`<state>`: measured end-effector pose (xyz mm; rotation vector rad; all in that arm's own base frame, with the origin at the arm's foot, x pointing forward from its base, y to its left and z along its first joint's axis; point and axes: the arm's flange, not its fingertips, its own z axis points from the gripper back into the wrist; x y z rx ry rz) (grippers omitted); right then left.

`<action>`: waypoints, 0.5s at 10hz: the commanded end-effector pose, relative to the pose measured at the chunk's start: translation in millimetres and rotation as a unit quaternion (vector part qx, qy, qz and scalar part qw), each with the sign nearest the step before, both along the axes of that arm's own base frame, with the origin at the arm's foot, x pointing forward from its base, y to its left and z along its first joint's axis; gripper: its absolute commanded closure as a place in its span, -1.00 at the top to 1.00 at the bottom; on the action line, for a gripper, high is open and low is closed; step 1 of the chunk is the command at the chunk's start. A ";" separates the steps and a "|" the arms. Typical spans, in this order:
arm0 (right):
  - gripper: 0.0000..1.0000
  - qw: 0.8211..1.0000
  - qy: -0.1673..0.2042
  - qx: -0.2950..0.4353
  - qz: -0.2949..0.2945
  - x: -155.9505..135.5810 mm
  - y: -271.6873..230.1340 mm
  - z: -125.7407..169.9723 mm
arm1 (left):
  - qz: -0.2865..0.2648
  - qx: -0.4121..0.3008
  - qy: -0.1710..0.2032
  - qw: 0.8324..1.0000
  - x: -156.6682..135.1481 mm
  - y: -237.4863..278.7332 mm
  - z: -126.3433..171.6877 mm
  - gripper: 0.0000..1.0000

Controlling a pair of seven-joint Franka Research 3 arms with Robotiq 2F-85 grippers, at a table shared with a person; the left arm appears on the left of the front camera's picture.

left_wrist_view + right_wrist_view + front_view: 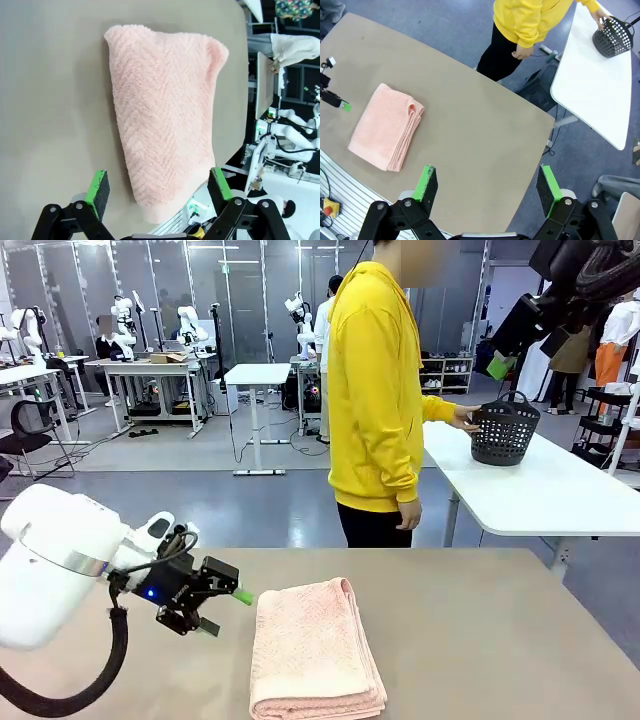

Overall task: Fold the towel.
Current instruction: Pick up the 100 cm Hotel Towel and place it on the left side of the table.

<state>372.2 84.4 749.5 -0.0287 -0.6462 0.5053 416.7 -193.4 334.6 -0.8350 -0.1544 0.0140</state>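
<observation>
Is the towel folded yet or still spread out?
Folded. The towel lies as a compact rectangle on the table, with several stacked layers showing along one edge. Neither gripper is touching it.

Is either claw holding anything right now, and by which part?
Nothing is held. The left claw is open beside the folded towel, apart from it. The right claw is open, high above the table.

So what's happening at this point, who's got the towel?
Nobody. The towel lies folded on the tan table. The left hand hovers open just beside it; the right hand is open, raised high above the table. The person has turned away, hand on a black basket on the white table.
</observation>
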 end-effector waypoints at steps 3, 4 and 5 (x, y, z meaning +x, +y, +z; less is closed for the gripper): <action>1.00 1.000 0.001 -0.002 -0.002 -0.6 -0.9 0.5 | -0.018 -0.051 -0.020 0.998 19.0 -9.9 -35.2 1.00; 1.00 1.000 0.001 -0.002 -0.002 -0.6 -0.9 0.5 | -0.014 -0.062 -0.022 0.998 19.3 -15.2 -43.0 1.00; 1.00 1.000 0.001 -0.002 -0.002 -0.6 -0.9 0.5 | -0.008 -0.068 -0.019 0.998 19.9 -20.9 -51.4 1.00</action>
